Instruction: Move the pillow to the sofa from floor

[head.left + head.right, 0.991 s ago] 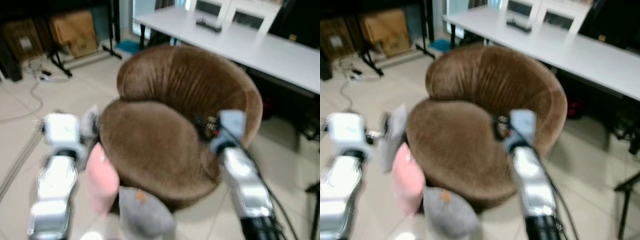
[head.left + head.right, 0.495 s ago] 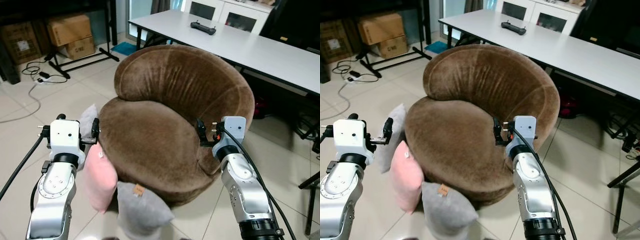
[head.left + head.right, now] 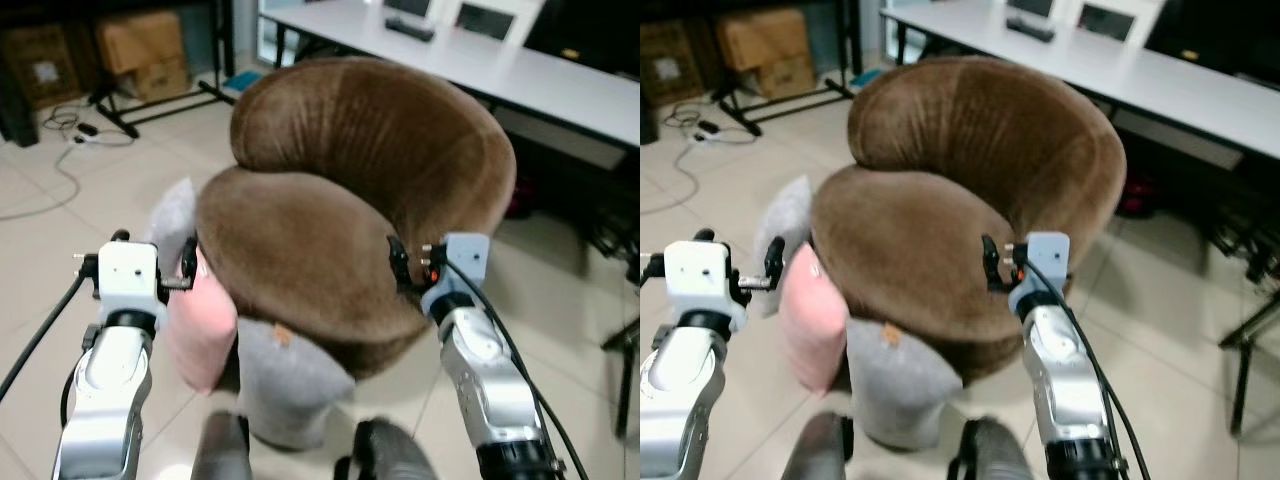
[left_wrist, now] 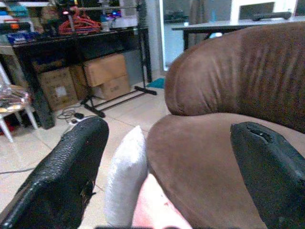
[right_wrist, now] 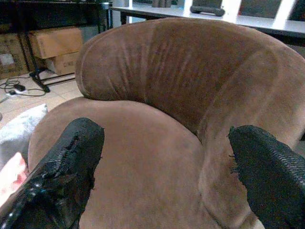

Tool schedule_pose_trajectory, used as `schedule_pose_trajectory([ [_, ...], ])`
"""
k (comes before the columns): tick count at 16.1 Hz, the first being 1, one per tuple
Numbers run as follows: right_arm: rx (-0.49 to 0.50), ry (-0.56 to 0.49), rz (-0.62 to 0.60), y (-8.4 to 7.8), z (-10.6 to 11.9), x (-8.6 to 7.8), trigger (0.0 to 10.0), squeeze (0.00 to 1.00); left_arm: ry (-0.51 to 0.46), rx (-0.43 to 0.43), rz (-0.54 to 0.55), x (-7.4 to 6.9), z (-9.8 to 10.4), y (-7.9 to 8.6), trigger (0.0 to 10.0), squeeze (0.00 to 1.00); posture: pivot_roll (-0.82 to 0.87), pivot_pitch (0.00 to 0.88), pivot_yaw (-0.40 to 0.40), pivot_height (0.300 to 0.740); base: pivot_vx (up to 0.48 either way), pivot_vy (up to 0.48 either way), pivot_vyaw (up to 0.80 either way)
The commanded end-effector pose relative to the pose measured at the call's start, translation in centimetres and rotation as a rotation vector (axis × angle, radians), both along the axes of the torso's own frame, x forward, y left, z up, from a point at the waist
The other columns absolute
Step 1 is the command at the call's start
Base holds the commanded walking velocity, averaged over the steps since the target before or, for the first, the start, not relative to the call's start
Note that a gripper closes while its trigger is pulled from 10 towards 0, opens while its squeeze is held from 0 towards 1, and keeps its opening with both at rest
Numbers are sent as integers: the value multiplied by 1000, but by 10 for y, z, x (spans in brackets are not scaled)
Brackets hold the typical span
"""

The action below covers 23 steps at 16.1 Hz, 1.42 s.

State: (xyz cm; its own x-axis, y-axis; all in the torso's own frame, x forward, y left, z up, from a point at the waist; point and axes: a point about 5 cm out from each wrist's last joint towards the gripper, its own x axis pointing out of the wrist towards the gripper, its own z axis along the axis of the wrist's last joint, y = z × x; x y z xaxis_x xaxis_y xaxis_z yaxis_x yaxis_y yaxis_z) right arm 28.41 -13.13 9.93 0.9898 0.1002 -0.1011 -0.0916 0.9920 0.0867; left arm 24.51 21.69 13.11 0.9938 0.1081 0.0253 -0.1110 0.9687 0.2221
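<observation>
Black, textured fingers [image 4: 71, 171] of the left gripper [image 3: 150, 268] stand wide apart and hold nothing. The gripper hovers above the pink pillow [image 3: 200, 335], near the left flank of the brown sofa [image 3: 330, 230]. The right gripper [image 3: 412, 265] is likewise spread wide and empty, poised over the seat edge on the sofa's right side.

Three pillows lean on the floor against the sofa's base: a light grey pillow [image 3: 172, 215] furthest back, the pink pillow in the middle, and a darker grey pillow [image 3: 285, 380] with a small tag nearest the robot's feet [image 3: 385, 455]. None is on the seat, so the task appears to be at the approach stage.

Recommended procedure for the grasp: lower the left gripper so the fingers straddle the upper edge of the pink pillow, one finger on each face, and close only once the fabric sits well between them. Soft filling is likely to compress, so a deep bite is advisable. Lift clear of the neighbouring pillows before swinging over the seat, since they touch and may be dragged along.

Beyond the sofa stand a white table [image 3: 540, 75] and cardboard boxes [image 3: 140, 55].
</observation>
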Motion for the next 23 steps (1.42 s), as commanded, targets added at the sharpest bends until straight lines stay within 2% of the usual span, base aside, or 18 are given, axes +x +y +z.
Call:
schedule_pose_trajectory([
  [1, -7, -10, -10, -6, 3, 0, 10000, 0, -16, -9, -9, 1, 3, -4, 10000, 0, 159, 0, -104, 625, 0, 0, 0],
  [9, -18, 0, -6, -6, 2, -2, 10000, 0, -20, -16, -2, -1, 2, -2, 10000, 0, 159, 0, -112, 625, 0, 0, 0],
  [18, -38, 16, 3, -6, 0, -1, 10000, 0, -15, -24, 3, -4, 0, -1, 10000, 0, 164, 0, -123, 625, 297, 0, 0],
  [21, -107, 60, -12, -9, -8, -1, 10000, 0, -10, -21, 7, -6, -1, 1, 10000, 0, 167, 0, -124, 625, 305, 0, 0],
  [23, -73, 61, -17, -9, -9, -1, 10000, 0, -9, -21, 7, -6, -1, 2, 10000, 0, 167, 0, -123, 625, 307, 0, 0],
])
